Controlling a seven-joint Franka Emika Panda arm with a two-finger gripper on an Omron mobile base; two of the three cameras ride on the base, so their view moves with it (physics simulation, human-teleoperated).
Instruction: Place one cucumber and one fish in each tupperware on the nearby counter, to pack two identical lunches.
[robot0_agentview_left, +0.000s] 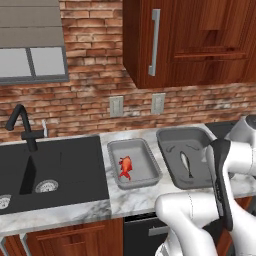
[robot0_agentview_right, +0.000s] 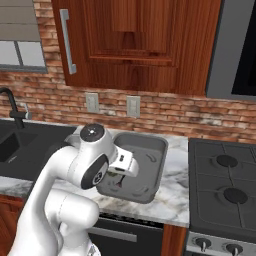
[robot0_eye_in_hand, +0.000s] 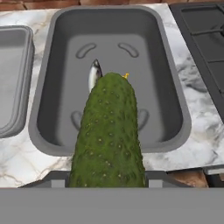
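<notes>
Left base view: small tub (robot0_agentview_left: 134, 163) held a red fish (robot0_agentview_left: 125, 167), big tub (robot0_agentview_left: 186, 156) a grey fish (robot0_agentview_left: 187, 165), both on the counter (robot0_agentview_left: 131, 196). Right base view: your gripper (robot0_agentview_right: 120, 176) hung over the big tub's near rim. Hand view: it pinched the cucumber (robot0_eye_in_hand: 108, 135) pointing into that tub, so you needed to lower past the rim and drop beside the fish, not on it.

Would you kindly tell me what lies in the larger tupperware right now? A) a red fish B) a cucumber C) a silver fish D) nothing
C: a silver fish lies in the larger tupperware; the red fish is in the smaller tub.
</notes>
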